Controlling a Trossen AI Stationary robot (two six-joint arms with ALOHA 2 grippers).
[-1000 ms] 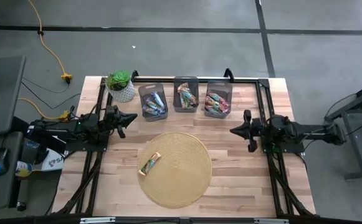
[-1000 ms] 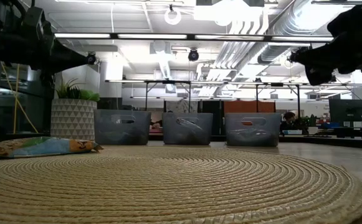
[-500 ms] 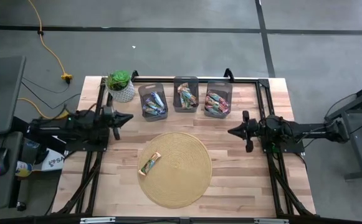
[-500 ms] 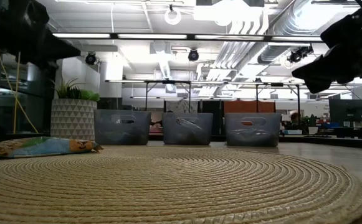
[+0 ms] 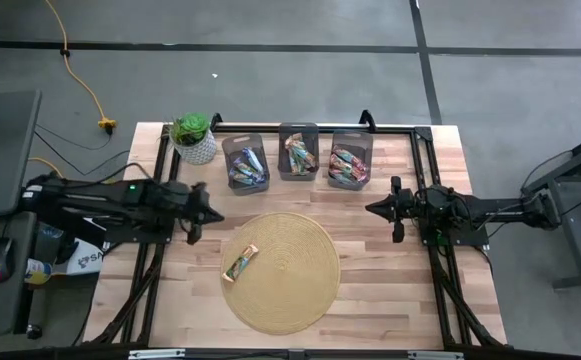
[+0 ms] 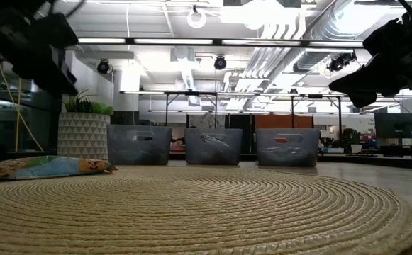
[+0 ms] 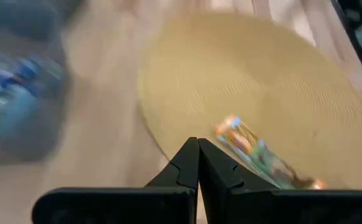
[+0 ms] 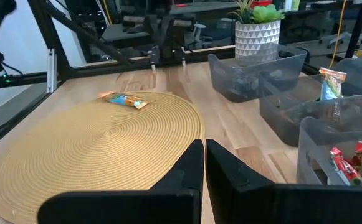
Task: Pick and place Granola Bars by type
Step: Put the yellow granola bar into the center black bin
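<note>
Bars mostly sit sorted in three bins [image 5: 298, 150]. Left hand [image 5: 210, 211] is closed and empty, near the mat [image 5: 300, 290]. One bar [image 5: 240, 262] lies there, left to sort. Right hand [image 5: 374, 209] waits, closed, empty.

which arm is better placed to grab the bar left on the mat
Left. The left gripper hangs close to the granola bar on the mat's left side; the right gripper waits just off the mat's right edge.

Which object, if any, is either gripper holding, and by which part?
Nothing is held. The left gripper and right gripper are both shut and empty; the one granola bar outside the bins lies untouched on the mat.
</note>
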